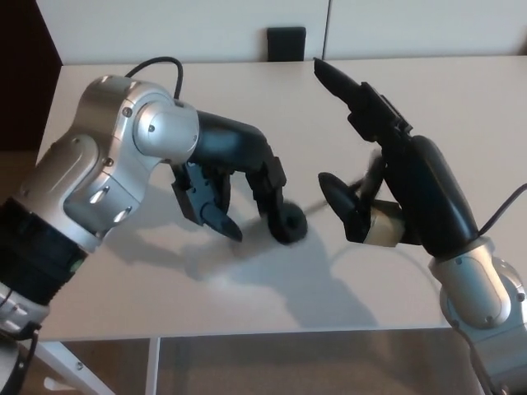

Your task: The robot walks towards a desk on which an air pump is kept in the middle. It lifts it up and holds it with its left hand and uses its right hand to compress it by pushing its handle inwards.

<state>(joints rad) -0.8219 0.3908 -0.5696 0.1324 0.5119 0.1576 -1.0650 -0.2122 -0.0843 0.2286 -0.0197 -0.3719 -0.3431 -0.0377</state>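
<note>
Head view, the only one. Two arms reach in over one white desk (247, 99).

The left robot hand (235, 185) hangs from a silver arm that crosses from the lower left. Its black fingers have opened and let go of the one air pump (290, 224), so this hand no longer holds the pump above the desk. Only the pump's black end cap shows clearly, below and to the right of the fingers; the barrel is a pale blur below the hand. A thin rod (317, 204) leaves the cap and runs a short way right toward the other hand.

The right robot hand (387, 185) stands just right of the cap. One long finger points up and to the left, and the thumb (339, 197) sits low near the rod's far end. The pump's handle is blurred against the palm, so I cannot tell whether this hand grips it.

One dark rectangular object (286, 42) lies at the desk's far edge. Two black cables show, one at each arm.
</note>
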